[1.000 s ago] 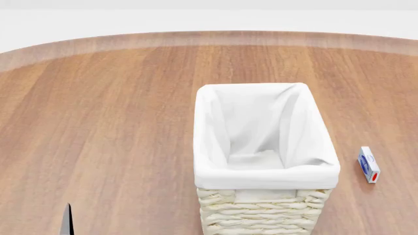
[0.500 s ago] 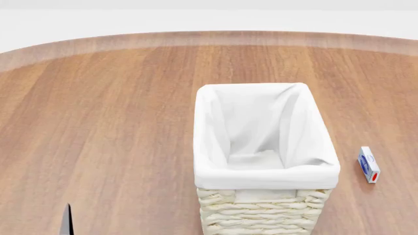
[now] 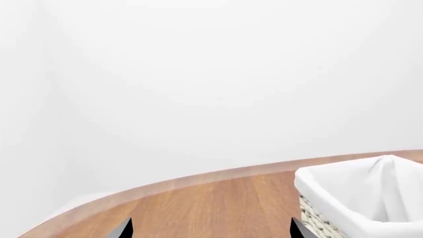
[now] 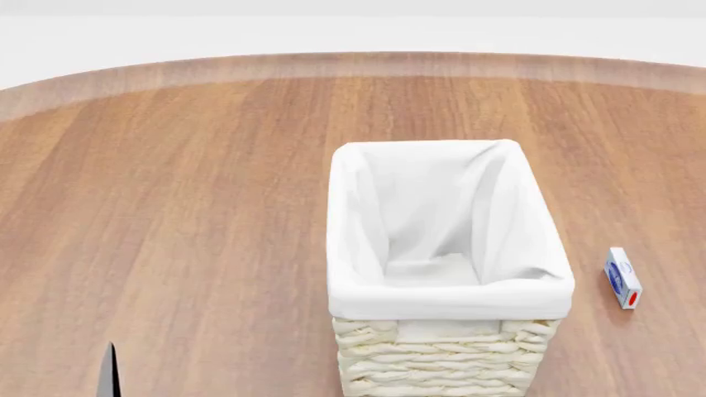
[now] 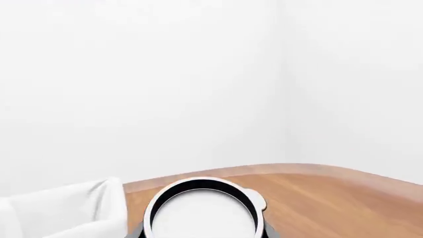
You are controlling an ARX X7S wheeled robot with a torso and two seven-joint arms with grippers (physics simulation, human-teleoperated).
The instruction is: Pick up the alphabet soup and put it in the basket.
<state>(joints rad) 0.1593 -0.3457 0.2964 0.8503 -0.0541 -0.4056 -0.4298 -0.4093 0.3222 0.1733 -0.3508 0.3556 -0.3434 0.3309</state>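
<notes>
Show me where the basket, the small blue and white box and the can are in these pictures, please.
basket [image 4: 441,364]: head view, on the woven front wall below the cloth liner.
small blue and white box [image 4: 622,277]: head view, on its top face.
can [image 5: 201,218]: right wrist view, on its white top.

One basket [image 4: 450,248], cream woven, white liner. One can [image 5: 201,213], white top. One small box [image 4: 622,278], blue, white and red. One wooden table [image 4: 177,198].

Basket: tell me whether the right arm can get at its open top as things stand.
Probably yes. The basket has an open, uncovered top, and in the right wrist view it sits close beside the can, with nothing visible between them.
</notes>
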